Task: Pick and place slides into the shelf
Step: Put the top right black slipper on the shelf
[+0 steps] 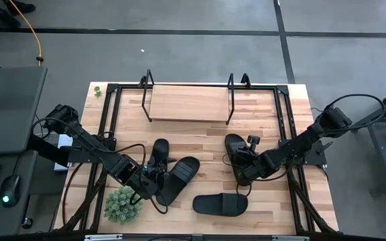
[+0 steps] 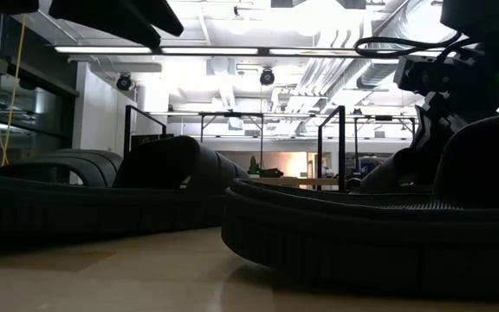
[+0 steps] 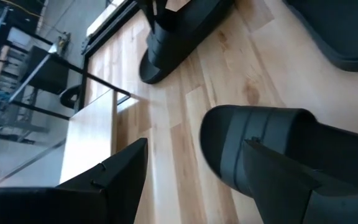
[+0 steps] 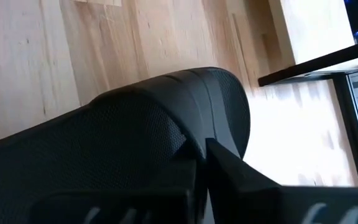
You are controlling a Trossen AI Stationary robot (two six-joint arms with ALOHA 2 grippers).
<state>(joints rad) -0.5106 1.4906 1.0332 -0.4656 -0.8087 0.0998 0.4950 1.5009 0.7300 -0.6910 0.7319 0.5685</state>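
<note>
Four black slides lie on the wooden tabletop. Two sit side by side left of centre, one (image 1: 160, 155) farther and one (image 1: 179, 177) nearer. My left gripper (image 1: 149, 182) is open at the nearer one; in the left wrist view one of its fingers (image 3: 194, 146) stands over that slide's rounded end (image 3: 229, 134). My right gripper (image 1: 245, 167) is shut on the third slide (image 1: 236, 150), right of centre. The fourth slide (image 1: 220, 203) lies flat near the table's near edge. The shelf (image 1: 187, 104) stands at the far edge, its board bare. My left gripper has one finger (image 3: 278, 180) lying over the slide's end; whether it touches, I cannot tell. The other finger stands apart, with bare wood between. My right gripper is on the slide's strap, toward its far end, its fingers shut at the strap's edge. The gripper hides the fingers' contact.
A small green plant (image 1: 122, 204) stands at the near left, close in front of my left arm. Black metal frame rails (image 1: 109, 127) run along the table's left and right sides. Bare wood lies between the slides and the shelf.
</note>
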